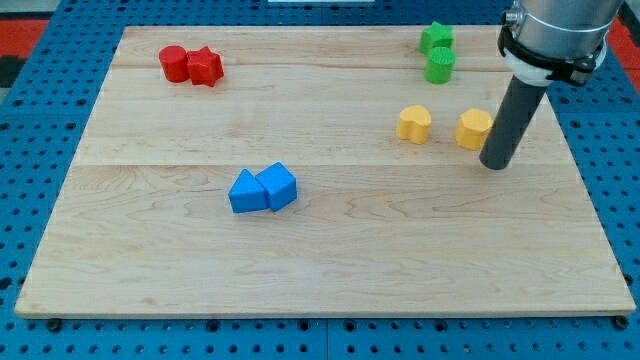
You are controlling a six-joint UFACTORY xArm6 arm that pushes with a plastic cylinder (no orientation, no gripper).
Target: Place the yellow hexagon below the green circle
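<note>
Yellow hexagon [474,128] sits toward the view's right of the board [330,260], with my tip [495,163] just beside it.

I take the hexagon as my landmark: my tip stands at its lower right, touching or nearly so (I cannot tell which), and the rod has no claw to report. The green circle [441,65] lies above and slightly left of the hexagon, the green star [436,38] touching it above. The yellow heart [413,124] sits to its left, apart. Far left are two touching blue blocks [263,189] and, higher, the red circle [174,63] against the red star [205,66].
</note>
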